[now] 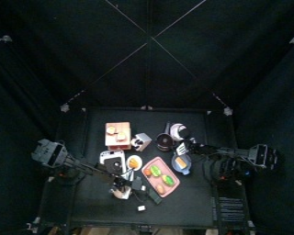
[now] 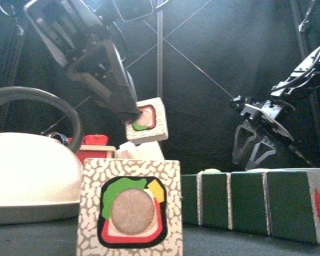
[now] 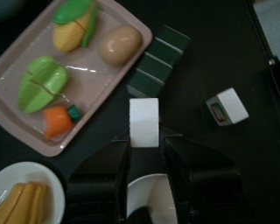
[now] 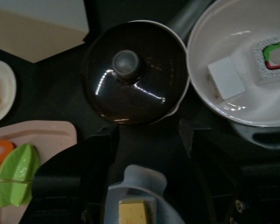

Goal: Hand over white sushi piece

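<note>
Sushi piece (image 2: 147,117), white-sided, sits clamped in the left gripper (image 2: 133,113), lifted clear of the tabletop (image 3: 213,52); the wrist view shows its long axis running straight out between the fingers (image 3: 101,162).

Right gripper (image 2: 256,150) hangs well apart to the right of the piece, at about its height, jaws spread wide and empty. Judgement: the handover turns on closing that sideways gap, with the free white end offered outward.

Containers, taken from the piece outward:
- Pink tray (image 3: 14,66) below it: green and yellow vegetables, a tan potato (image 3: 120,44).
- White bowl (image 4: 224,35) farther right: two more sushi pieces.
- Black lid (image 4: 133,72) just beside that bowl.
</note>
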Controlling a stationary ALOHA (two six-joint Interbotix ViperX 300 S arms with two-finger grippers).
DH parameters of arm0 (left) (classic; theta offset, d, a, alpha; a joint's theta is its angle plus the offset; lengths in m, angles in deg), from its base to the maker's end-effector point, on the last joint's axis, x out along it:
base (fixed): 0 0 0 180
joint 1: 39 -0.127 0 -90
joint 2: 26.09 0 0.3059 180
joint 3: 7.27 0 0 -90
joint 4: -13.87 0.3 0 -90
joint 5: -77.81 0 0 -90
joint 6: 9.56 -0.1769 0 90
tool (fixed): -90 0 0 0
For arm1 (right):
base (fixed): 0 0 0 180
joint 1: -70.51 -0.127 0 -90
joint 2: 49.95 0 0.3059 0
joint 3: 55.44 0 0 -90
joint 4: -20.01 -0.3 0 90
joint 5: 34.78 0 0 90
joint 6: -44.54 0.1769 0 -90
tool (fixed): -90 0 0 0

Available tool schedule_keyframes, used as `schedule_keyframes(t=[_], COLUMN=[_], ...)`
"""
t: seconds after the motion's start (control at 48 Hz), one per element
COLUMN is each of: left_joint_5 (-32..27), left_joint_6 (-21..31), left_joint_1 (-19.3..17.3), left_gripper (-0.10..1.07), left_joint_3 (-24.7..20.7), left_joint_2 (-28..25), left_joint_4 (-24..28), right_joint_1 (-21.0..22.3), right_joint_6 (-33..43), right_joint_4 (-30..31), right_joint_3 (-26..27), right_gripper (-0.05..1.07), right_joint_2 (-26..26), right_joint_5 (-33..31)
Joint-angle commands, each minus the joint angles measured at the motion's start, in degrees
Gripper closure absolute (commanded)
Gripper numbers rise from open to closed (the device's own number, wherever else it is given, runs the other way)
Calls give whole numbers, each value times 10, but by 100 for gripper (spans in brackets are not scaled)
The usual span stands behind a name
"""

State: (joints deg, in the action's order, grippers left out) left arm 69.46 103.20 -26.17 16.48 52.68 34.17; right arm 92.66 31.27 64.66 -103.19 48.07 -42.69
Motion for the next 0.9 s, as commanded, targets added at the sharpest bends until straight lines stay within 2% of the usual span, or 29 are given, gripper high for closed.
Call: schedule_keyframes(t=[0.0,0.354,0.583,0.771,0.875], left_joint_5=[26,89,153,256,287], left_joint_6=[-3,-1,0,-1,-1], left_joint_1=[-29,-127,-167,-176,-177], left_gripper=[37,37,37,37,37], left_joint_3=[0,42,83,122,132], left_joint_2=[28,105,140,149,149], left_joint_4=[-1,-3,-3,-9,-14], right_joint_1=[-6,-42,-55,-62,-67], right_joint_6=[-1,-2,-3,-4,-4], right_joint_4=[3,64,119,175,190], right_joint_3=[22,75,114,140,154], right_gripper=[13,13,13,13,13], right_joint_2=[-1,4,4,-14,-31], right_joint_5=[3,24,134,234,260])
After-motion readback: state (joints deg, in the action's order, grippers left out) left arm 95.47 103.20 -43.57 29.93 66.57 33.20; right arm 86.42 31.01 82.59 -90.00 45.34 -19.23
